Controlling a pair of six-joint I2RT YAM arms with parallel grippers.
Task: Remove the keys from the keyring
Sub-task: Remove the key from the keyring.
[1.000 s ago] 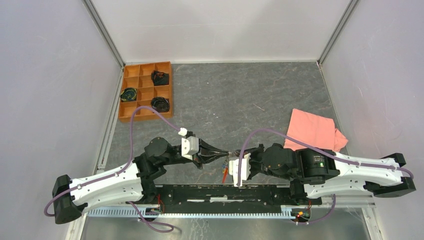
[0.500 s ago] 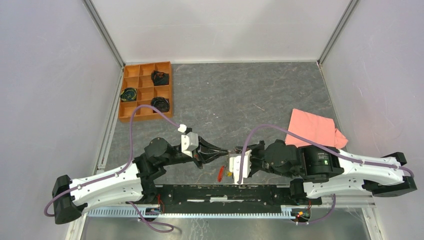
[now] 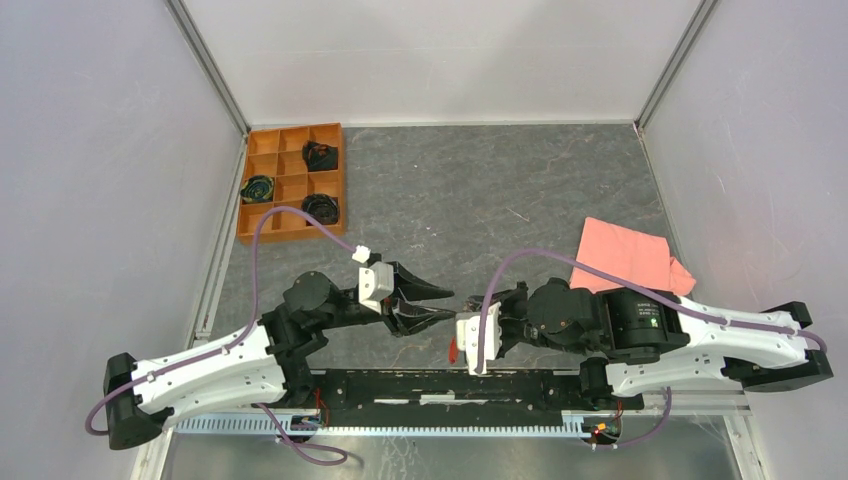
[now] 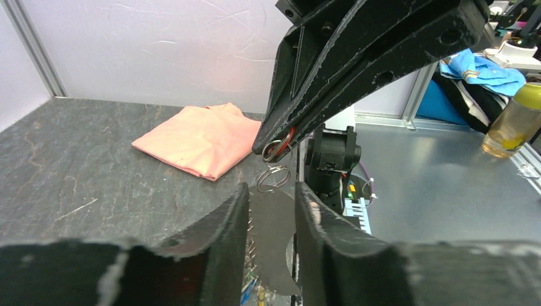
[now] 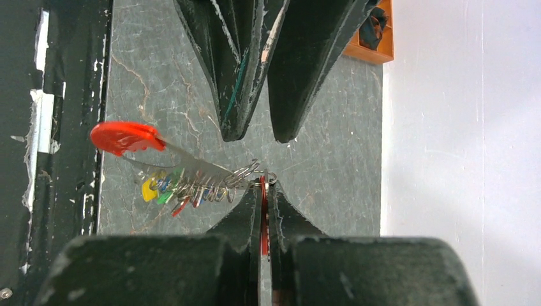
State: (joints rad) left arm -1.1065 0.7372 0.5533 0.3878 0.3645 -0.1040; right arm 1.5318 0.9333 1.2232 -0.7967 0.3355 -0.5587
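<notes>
Keys hang bunched from the keyring, pinched by its strap in the clamped right gripper above the table, so we should close the spread left gripper on one key only and slide it along the coil.

The keys are showing red, yellow and green heads. The keyring is showing a red strap. The cloth is looking pink, the tray orange, the table grey with pale streaks.
</notes>
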